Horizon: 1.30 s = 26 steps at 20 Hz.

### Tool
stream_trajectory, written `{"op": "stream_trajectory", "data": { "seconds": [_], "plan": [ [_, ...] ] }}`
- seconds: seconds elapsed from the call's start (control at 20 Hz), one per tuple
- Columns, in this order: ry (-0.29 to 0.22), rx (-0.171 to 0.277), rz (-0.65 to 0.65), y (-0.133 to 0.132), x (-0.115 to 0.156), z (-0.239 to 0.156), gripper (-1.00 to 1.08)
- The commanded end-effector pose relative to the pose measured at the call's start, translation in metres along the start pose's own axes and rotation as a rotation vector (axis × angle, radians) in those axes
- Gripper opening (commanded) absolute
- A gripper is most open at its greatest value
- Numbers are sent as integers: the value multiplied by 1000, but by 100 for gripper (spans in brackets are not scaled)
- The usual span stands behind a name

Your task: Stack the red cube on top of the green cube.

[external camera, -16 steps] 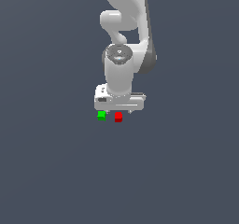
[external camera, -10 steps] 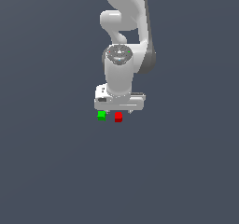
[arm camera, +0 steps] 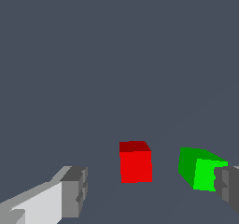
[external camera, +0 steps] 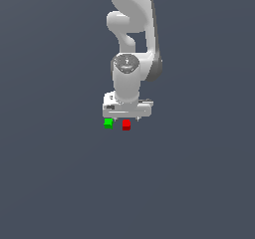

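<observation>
The red cube (external camera: 126, 125) rests on the dark grey floor, with the green cube (external camera: 108, 123) close beside it on the exterior view's left. My white gripper (external camera: 126, 116) hangs straight down over the red cube. In the wrist view the gripper (arm camera: 151, 190) is open and empty. The red cube (arm camera: 135, 164) lies in the gap between the fingers, touching neither. The green cube (arm camera: 200, 172) sits next to one grey fingertip (arm camera: 228, 185), which hides its corner. The other fingertip (arm camera: 74, 190) stands well clear of the red cube.
The dark grey floor (external camera: 199, 183) stretches flat on all sides. The white arm (external camera: 132, 29) rises behind the two cubes. No other object shows.
</observation>
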<state>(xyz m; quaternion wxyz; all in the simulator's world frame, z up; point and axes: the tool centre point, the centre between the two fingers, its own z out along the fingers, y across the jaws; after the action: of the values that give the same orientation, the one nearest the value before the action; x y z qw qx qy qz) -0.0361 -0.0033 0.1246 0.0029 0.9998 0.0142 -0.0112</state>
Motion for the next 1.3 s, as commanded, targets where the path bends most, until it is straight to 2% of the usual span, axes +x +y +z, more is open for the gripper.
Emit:
{"op": "stream_trajectory", "data": {
  "seconds": [0.0, 0.55, 1.25],
  "plan": [
    [5, 1, -12, 0, -9, 13, 100],
    [22, 5, -50, 1, -34, 52, 100],
    [23, 5, -52, 1, -35, 63, 100]
  ]
}}
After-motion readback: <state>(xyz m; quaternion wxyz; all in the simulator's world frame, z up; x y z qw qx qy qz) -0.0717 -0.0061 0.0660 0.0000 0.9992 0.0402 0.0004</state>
